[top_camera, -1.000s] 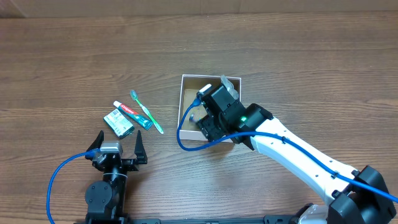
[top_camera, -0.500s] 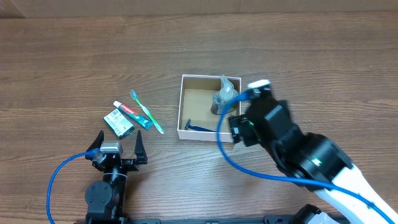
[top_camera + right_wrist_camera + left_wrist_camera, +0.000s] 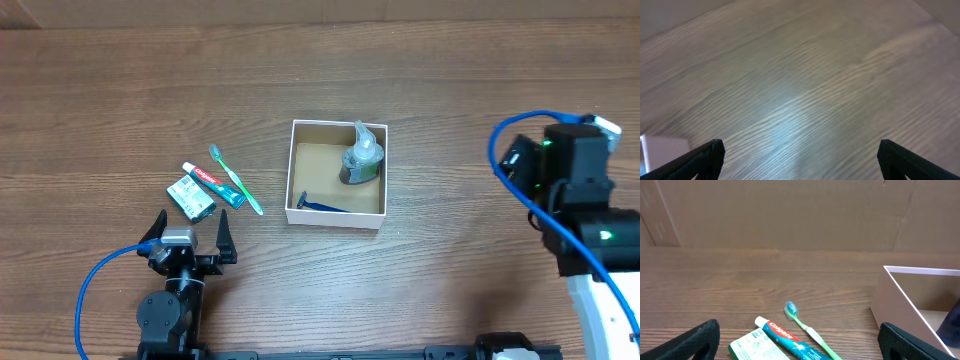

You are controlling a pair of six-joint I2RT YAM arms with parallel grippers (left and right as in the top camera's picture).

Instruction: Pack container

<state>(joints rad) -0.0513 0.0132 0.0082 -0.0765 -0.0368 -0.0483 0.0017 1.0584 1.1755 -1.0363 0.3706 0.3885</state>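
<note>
Two grippers logged, both empty. The left gripper (image 3: 190,238) sits at the near left edge of the table (image 3: 450,80), fingers spread wide, nothing between them. The right gripper (image 3: 799,159) is well off to the right of the container; its wrist view shows both fingertips far apart over bare wood, and only a sliver of something white at the left edge.

The container (image 3: 340,218) stands near the middle of the table, open top up, white walls, brown floor. We note two items inside. A bottle (image 3: 361,160) with a clear top and a dark body is in the far right corner; we cannot tell from above whether it stands straight or leans. A blue razor (image 3: 322,206) lies along the near wall, towards the left corner.

Three items lie outside, left of the container and apart from it: a green toothbrush (image 3: 236,180) set diagonally, a toothpaste tube (image 3: 213,184) just beside it and roughly parallel, and a green-and-white carton (image 3: 190,196) against the tube's left side. All three lie just ahead of the left gripper.
</note>
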